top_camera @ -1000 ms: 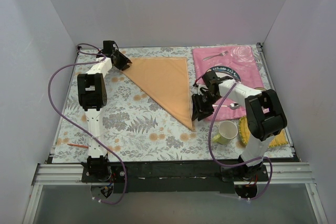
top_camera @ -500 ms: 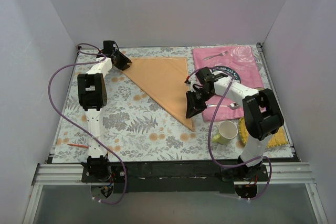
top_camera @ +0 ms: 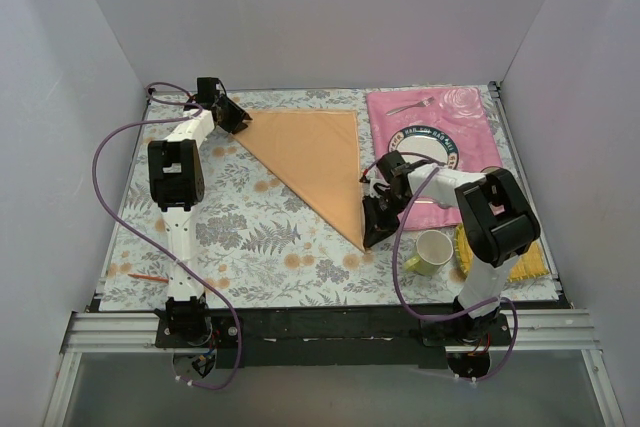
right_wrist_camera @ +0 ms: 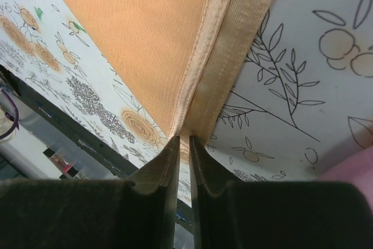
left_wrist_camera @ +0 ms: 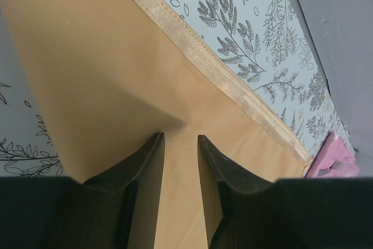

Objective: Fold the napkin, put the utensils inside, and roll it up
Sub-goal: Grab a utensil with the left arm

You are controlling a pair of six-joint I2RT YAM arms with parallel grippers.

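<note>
Napkin (top_camera: 315, 157) corners sit at both pincers. The right pincer (right_wrist_camera: 182, 140) is closed to a thin slit, and the napkin's near tip runs straight into that slit. Two hemmed edges lie one on the other there, so the cloth is doubled. The tip appears pinched between the fingers, though the wrist view shows little of the cloth inside the gap. The left pincer (left_wrist_camera: 180, 137) stands with its fingers apart over the far-left corner of the napkin. Smooth peach cloth shows flat between and beyond them, not gathered in a grip.

From above, the napkin lies as a triangle on the floral-print counter (top_camera: 250, 227). One edge runs along the far side from the left pincer. A second edge drops down the right side to the point at the right pincer. The long slanted edge joins the two.

Just right of the napkin lies a pink placemat (top_camera: 470, 112) with a fork (top_camera: 410, 105) at its far edge. A plate (top_camera: 428, 135) lies below the fork, partly behind the right arm. Nearer the arm's base a pale green mug (top_camera: 433, 250) stands beside a yellow woven mat (top_camera: 530, 262).
</note>
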